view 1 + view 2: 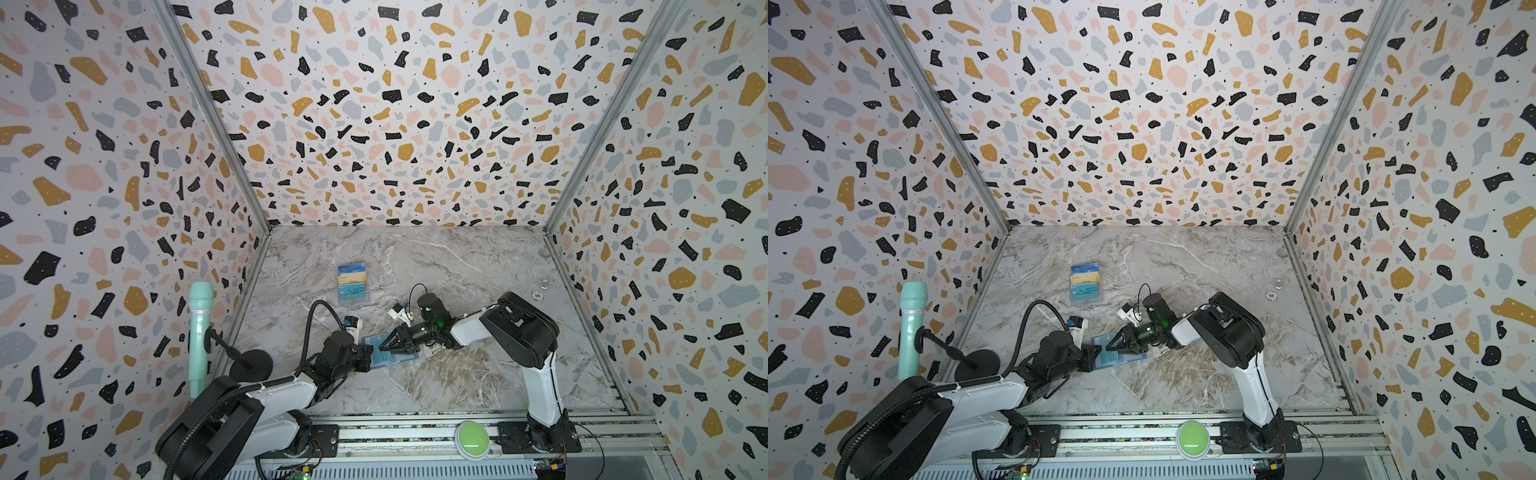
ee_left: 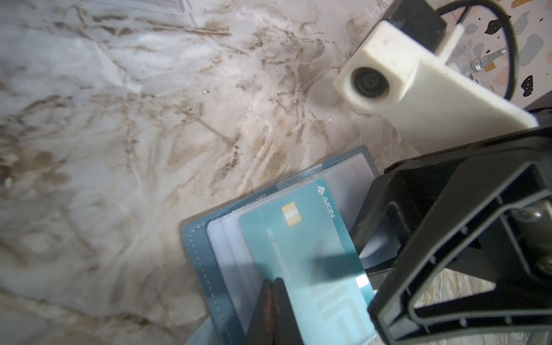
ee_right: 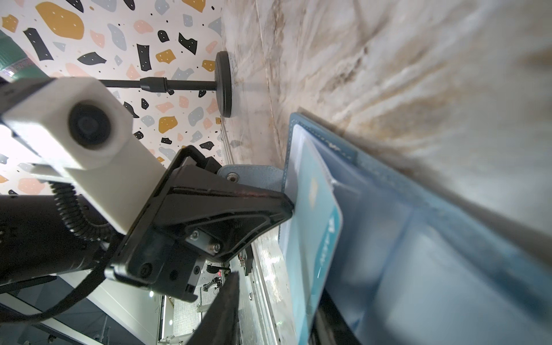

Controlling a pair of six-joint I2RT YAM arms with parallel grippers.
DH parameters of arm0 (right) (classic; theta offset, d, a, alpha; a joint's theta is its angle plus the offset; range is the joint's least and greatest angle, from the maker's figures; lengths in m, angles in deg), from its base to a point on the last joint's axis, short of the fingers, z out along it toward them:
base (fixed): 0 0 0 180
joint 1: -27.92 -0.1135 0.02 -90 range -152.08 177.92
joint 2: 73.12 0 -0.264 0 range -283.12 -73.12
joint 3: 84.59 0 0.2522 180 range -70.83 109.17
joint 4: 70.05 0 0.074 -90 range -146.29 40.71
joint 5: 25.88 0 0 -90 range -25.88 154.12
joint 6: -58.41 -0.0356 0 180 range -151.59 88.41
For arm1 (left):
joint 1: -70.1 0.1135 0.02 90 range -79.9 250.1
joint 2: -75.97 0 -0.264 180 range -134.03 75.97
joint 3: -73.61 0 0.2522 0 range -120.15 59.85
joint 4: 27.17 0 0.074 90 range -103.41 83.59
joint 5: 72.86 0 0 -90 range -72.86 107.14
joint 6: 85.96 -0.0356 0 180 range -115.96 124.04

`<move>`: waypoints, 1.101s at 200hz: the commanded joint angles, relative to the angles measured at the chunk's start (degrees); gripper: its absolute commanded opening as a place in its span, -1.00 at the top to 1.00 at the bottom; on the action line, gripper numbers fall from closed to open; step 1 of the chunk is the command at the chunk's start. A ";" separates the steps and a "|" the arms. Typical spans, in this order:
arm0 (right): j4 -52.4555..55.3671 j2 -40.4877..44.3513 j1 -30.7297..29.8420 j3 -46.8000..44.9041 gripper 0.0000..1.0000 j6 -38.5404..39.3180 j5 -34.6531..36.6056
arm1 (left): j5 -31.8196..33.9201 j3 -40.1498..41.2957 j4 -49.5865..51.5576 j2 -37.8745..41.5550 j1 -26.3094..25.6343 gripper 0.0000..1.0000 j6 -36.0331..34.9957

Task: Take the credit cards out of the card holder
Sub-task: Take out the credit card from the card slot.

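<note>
The dusty-blue card holder [image 1: 405, 360] [image 1: 1133, 358] lies open on the marble table between both arms. A pale teal credit card [image 2: 301, 254] [image 3: 316, 215] with a chip and white lettering sticks partway out of its clear sleeves [image 2: 227, 248]. My left gripper [image 2: 273, 282] [image 1: 369, 356] is shut, and its tips press on the sleeves right beside the card. My right gripper [image 3: 277, 298] [image 1: 384, 347] comes in from the other side. Its jaws stand apart with the card's free edge between them. One finger [image 3: 227, 298] is clear of the card. The holder's snap tab [image 3: 248, 176] lies flat behind the left gripper.
A clear case of stacked cards [image 1: 353, 282] stands farther back on the table. A teal microphone [image 1: 200, 332] on a black stand [image 1: 251, 365] is at the left wall. Two small round objects [image 1: 540, 289] lie at the right. A green button [image 1: 472, 439] sits on the front rail.
</note>
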 commanded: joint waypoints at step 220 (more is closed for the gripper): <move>10.24 6.80 2.76 0.11 0.60 8.28 3.64 | 2.70 0.31 4.50 -0.86 0.12 1.00 0.87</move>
